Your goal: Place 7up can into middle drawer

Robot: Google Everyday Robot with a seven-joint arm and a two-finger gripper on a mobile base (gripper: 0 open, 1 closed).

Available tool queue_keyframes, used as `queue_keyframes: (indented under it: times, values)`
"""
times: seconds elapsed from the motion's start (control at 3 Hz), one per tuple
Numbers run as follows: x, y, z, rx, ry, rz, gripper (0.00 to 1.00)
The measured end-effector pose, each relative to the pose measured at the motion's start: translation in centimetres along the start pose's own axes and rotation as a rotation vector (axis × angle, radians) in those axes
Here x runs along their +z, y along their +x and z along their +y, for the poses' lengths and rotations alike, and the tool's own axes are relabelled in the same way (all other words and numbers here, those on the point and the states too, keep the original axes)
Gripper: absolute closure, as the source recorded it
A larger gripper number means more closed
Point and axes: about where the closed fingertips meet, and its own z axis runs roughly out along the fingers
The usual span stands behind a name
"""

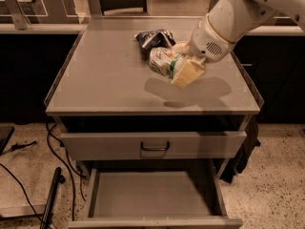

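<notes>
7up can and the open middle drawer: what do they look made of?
7up can: thin metal by the look, glossy silver-white with a printed green band; held by the gripper above the cabinet top. The middle drawer: probably painted sheet metal, matte gray, flat floor with low thin walls.

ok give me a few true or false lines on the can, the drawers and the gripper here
1. The can lies in the open drawer. False: the gripper holds it in its jaws above the tabletop, where its shadow falls.
2. The drawer with the black handle is shut. True.
3. The snack bag is on the floor. False: it lies on the tabletop, behind the can.
4. The open drawer sits below the shut one. True.
</notes>
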Motion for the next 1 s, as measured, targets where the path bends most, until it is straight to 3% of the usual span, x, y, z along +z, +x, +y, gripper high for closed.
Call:
queue_keyframes:
  times: [0.33, 0.67, 1.0]
  values:
    - [-0.9, 0.6, 1.5, -0.109, -0.057, 0.027, 1.00]
    - [-0.8, 0.7, 1.6, -0.141, -0.054, 0.017, 1.00]
    - [-2.5, 1.7, 3.9, -0.208, -0.045, 0.026, 1.00]
